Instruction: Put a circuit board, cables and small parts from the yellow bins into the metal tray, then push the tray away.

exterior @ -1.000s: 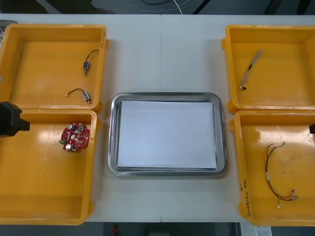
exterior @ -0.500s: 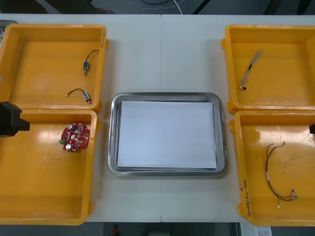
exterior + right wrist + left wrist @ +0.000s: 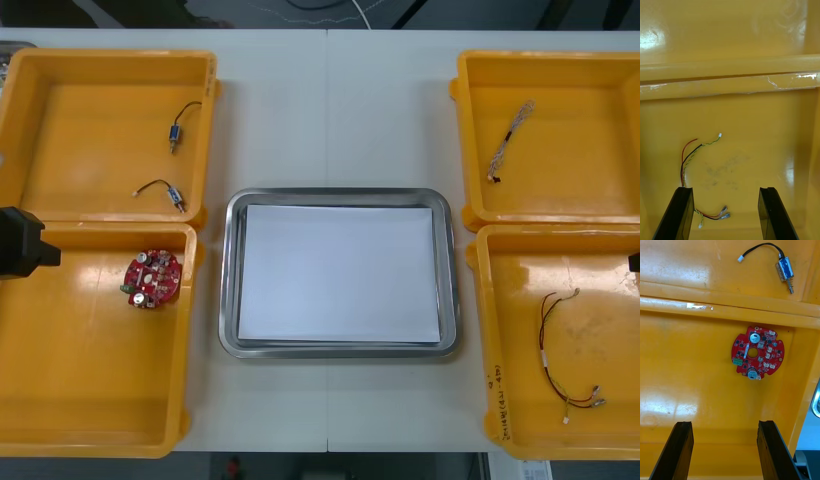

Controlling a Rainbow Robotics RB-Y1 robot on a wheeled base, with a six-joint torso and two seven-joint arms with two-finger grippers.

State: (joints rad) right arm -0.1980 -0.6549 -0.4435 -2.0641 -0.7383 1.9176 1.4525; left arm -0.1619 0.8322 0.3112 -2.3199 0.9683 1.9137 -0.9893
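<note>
- Hovering over the left near yellow bin, the left gripper has its black fingers wide apart, with nothing between them.
- Just past those fingers, the round red circuit board lies flat on the bin floor, near the wall on the tray side.
- The right gripper is over the right near yellow bin, its fingers spread with nothing between them.
- The red, black and yellow cable runs beside one right finger, its plug ends lying between the two fingers on the bin floor.
- Surface: a light table with a seam down the middle and two bins at each side; the bin floors are glossy with glare patches.
- The metal tray sits between the bins, with a shiny rim and white inside, and nothing in it.
- Room: a dark strip lies beyond the table's far edge.
- Board look: a centre hole, a notched edge, small silver and black components and a green connector.
- The left far yellow bin holds two small metal parts on short black leads, well apart from each other.
- The right far yellow bin holds one pale twisted cable, lying diagonally.
</note>
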